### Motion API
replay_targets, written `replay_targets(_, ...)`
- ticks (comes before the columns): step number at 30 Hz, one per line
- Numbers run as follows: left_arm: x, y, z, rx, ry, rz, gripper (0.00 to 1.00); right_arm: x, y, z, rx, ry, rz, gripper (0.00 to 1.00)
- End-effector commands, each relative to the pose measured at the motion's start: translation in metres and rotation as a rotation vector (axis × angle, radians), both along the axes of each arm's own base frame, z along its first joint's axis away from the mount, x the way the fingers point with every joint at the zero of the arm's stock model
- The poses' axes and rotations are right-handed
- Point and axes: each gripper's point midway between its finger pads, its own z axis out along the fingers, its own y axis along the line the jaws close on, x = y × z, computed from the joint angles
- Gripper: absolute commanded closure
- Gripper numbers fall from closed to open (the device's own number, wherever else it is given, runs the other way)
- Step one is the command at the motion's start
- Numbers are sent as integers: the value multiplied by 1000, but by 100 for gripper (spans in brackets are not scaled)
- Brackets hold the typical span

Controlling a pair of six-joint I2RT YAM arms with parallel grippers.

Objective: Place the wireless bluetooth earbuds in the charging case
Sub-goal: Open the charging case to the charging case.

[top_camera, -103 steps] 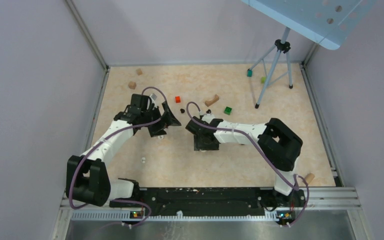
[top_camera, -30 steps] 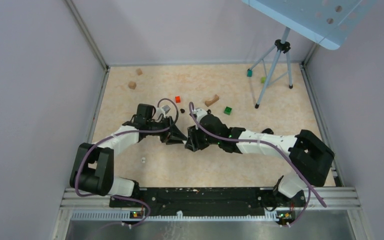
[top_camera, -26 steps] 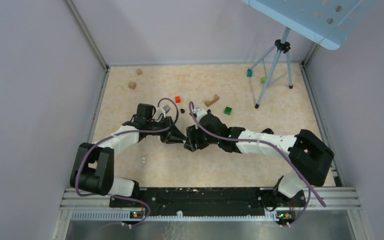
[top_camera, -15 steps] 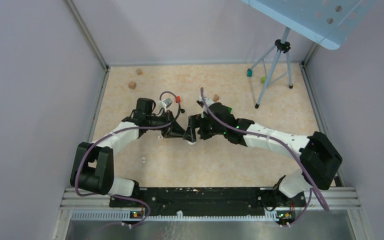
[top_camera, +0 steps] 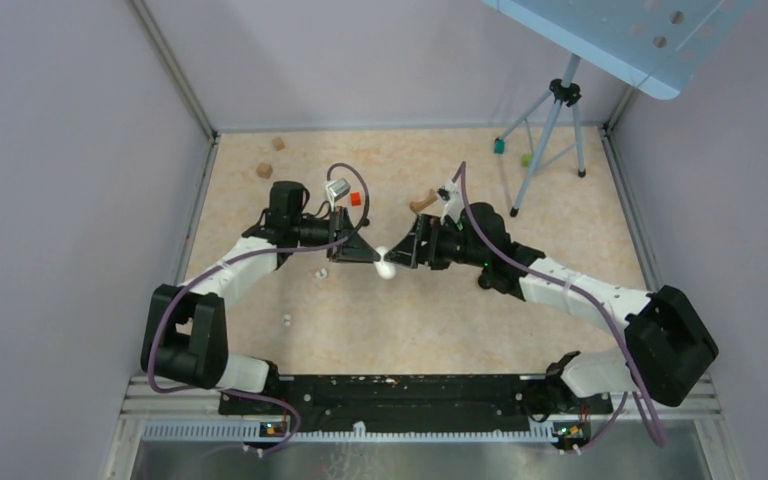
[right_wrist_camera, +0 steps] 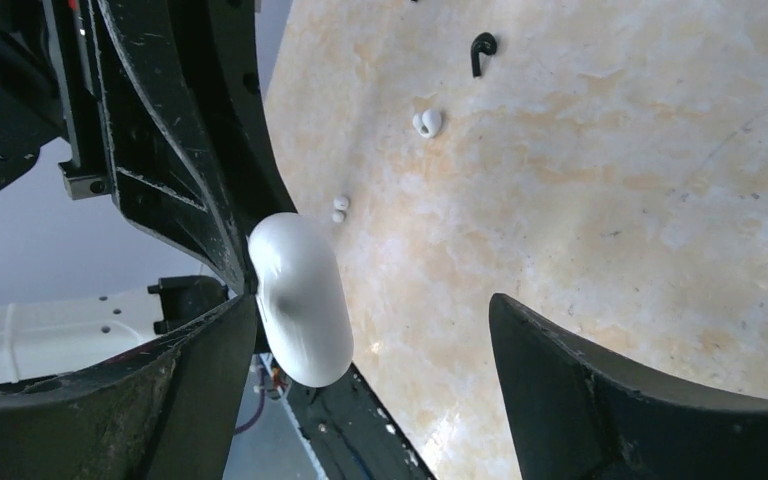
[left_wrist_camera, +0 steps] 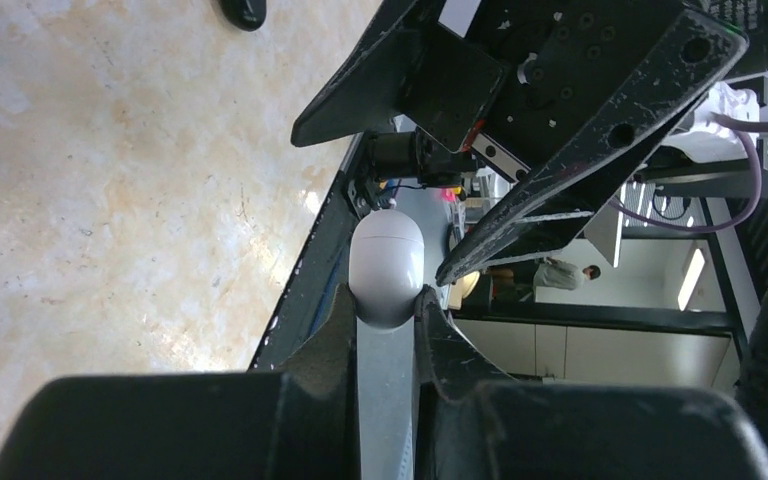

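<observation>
White at mid-frame: now pinches the charging case in the narrowed left gripper, spreads the right gripper wide and empty after handover, leaves earbuds on table, not yet inserted.

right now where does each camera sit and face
top external: above and behind both arms, looking down on them and the table
left wrist: on left arm, looks along the left gripper, shut on the charging case
right wrist: on right arm, looks between the open right gripper's jaws at the table
shared: both wrists see the charging case
</observation>
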Motion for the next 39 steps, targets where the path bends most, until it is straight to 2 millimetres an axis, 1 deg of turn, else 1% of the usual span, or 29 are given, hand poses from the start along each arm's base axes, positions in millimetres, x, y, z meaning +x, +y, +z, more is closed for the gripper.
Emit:
replay_targets(1,-6,-1,16,-55,-73,-53,100,3,9,20,101,-25,22,16)
replay_targets(3,-5,-1,20,-64,-105,-57,100,3,7,19,112,-14,16,17)
replay_targets(7,-6,-1,21,-66,-110,-56,100,4,-2,19,191,22,-2,17)
replay_targets(9,-6,-1,23,-71,-118,-56,100,4,-6,12,196,48,-3,17)
replay_targets(13,-5,-2,31,-85,-139,-52,100,0,-5,-3,179,85,13,18)
replay_targets(16,-5,-1,34,-92,-148,-56,100,1,-9,-9,168,96,-4,18)
replay_targets(19,-6,-1,35,-93,-148,-56,100,4,-17,-10,195,110,-29,18)
replay_targets(22,-8,-1,37,-97,-148,-62,100,7,-29,-16,213,129,-49,18)
replay_targets(24,-8,-1,38,-99,-151,-64,100,6,-29,-10,228,110,-34,18)
replay_targets(28,-8,-1,37,-97,-148,-62,100,4,-27,17,267,21,13,18)
replay_targets(32,-8,-1,35,-96,-142,-62,100,1,-24,36,284,-41,58,17)
replay_targets(35,-9,-1,37,-99,-144,-64,100,-2,-18,44,302,-58,103,17)
replay_targets(39,-9,-1,38,-100,-142,-63,100,-5,-6,47,289,-65,154,17)
